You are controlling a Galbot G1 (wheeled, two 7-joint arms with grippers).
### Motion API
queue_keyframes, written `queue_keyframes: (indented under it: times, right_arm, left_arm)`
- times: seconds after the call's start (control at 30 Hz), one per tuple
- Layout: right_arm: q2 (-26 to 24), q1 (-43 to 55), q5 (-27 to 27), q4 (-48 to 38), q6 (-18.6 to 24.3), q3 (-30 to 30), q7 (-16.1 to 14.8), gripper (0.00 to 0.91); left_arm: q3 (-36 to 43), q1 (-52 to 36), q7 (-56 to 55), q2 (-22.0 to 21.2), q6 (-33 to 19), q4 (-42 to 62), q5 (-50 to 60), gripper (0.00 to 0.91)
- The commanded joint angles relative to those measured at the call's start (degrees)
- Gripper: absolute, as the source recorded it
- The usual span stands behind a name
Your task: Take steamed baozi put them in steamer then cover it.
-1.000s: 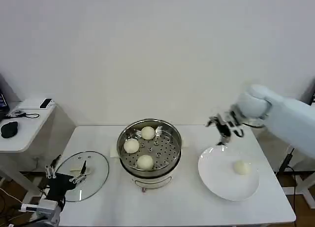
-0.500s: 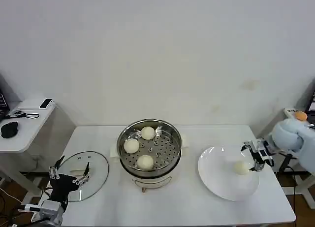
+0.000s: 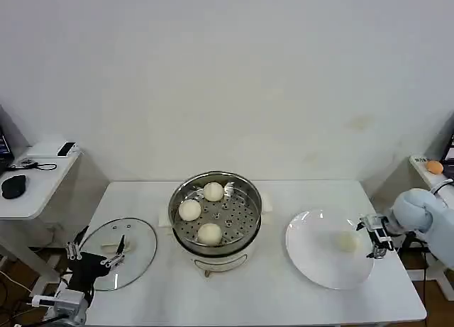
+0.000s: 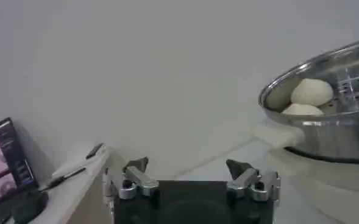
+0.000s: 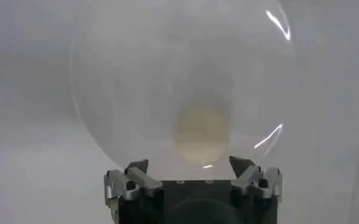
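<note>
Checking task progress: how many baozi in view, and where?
4. Three sit in the steamer: one at the back, one on the robot's left, one at the front. The fourth is on the white plate, just ahead of the open right gripper.

White table (image 3: pixel 277 298) bearing glass lid (image 3: pixel 120 252), steamer (image 3: pixel 215 212) and white plate (image 3: pixel 319 263).

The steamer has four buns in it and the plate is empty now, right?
Not quite. The head view shows three steamed baozi in the steamer, and one baozi lies on the plate. The open right gripper sits beside that bun.
</note>
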Motion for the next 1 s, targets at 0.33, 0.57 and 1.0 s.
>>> queue_keyframes:
  times: [0.33,0.57,1.0]
  right_arm:
    - [7.57,-0.95,-1.45,-7.49,-0.02,1.48,0.99,0.907]
    - [7.85,-0.92,-1.58,-7.58,-0.84,1.43,1.12,0.786]
    - [7.25,-0.55,-1.72,-6.87,-1.69,1.39,0.43,0.625]
  left_arm:
    - [-0.72,0.26,0.02,-0.15,0.01,0.28,0.12,0.907]
    - [-0.61,0.07,0.03,-0.18,0.01,0.45,0.13,0.907]
    - [-0.32,-0.1,0.01,-0.22,0.0,0.66,0.19,0.907]
